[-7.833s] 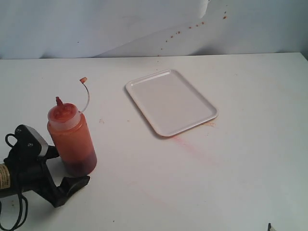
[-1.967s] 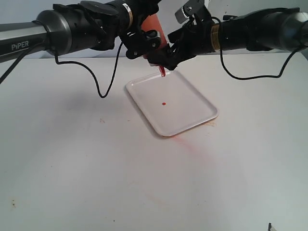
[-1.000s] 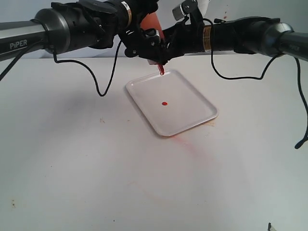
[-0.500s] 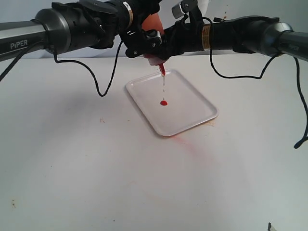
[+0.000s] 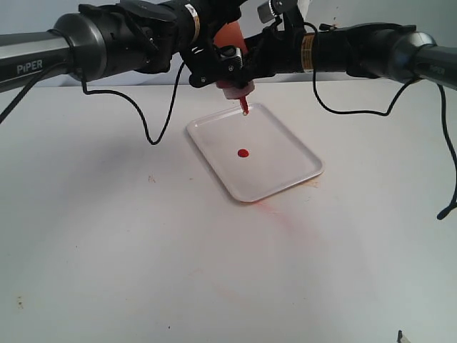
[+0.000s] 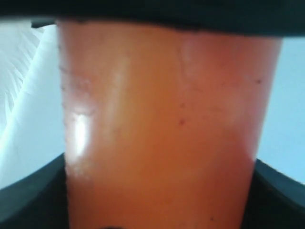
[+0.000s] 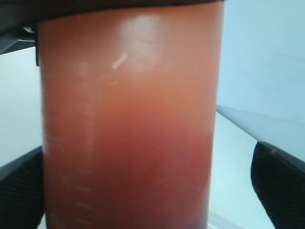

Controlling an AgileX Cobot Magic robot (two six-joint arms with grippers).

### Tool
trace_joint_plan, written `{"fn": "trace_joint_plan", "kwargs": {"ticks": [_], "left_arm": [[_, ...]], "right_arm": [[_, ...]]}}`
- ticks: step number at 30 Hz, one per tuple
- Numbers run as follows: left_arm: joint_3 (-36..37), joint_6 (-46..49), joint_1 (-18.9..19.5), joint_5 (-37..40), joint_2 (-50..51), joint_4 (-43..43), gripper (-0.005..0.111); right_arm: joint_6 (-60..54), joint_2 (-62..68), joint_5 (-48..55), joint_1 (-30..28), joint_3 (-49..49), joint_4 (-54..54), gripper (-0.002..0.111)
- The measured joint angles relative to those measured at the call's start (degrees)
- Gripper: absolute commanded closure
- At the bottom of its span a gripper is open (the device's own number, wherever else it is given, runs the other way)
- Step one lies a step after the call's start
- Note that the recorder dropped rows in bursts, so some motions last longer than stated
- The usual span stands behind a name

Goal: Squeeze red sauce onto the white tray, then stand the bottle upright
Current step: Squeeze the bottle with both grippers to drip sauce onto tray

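The bottle hangs upside down above the far end of the white tray, its red nozzle pointing down. A round dot of red sauce lies near the tray's middle. My left gripper is shut on the bottle's body, which fills the left wrist view as the orange bottle with dark fingers pressed to both sides. My right gripper stands around the same bottle; one finger is clear of the wall, so it is open. The tethered cap is hidden.
Faint pinkish smear stains mark the table by the tray's near corner. A black cable droops from the left arm above the tabletop, and another cable hangs at the right edge. Red spatters dot the white backdrop.
The thin red stream falling from the nozzle half a second ago has stopped. The dot on the tray has grown over the last two seconds. The arms hold roughly the same place.
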Motion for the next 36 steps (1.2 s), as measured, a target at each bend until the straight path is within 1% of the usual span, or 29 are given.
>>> {"fn": "trace_joint_plan", "kwargs": {"ticks": [5,11,12,13,14,16,17,18,31,33,36], "left_arm": [[0.00,0.00,0.00,0.00,0.00,0.00,0.107],[0.00,0.00,0.00,0.00,0.00,0.00,0.107],[0.00,0.00,0.00,0.00,0.00,0.00,0.107],[0.00,0.00,0.00,0.00,0.00,0.00,0.107],[0.00,0.00,0.00,0.00,0.00,0.00,0.107],[0.00,0.00,0.00,0.00,0.00,0.00,0.107],[0.00,0.00,0.00,0.00,0.00,0.00,0.107],[0.00,0.11,0.00,0.12,0.00,0.00,0.107],[0.00,0.11,0.00,0.12,0.00,0.00,0.107],[0.00,0.11,0.00,0.12,0.00,0.00,0.107],[0.00,0.11,0.00,0.12,0.00,0.00,0.107]], "right_arm": [[0.12,0.00,0.00,0.00,0.00,0.13,0.005],[0.12,0.00,0.00,0.00,0.00,0.13,0.014],[0.12,0.00,0.00,0.00,0.00,0.13,0.017],[0.12,0.00,0.00,0.00,0.00,0.13,0.024],[0.12,0.00,0.00,0.00,0.00,0.13,0.036],[0.12,0.00,-0.38,0.00,0.00,0.13,0.070],[0.02,0.00,-0.80,0.00,0.00,-0.11,0.092],[0.03,0.00,-0.78,0.13,0.00,-0.28,0.108],[0.13,0.00,-0.78,0.13,0.00,-0.66,0.107],[0.25,0.00,-0.78,0.13,0.00,-0.66,0.102],[0.25,0.00,-0.78,0.13,0.00,-0.66,0.089]]}}
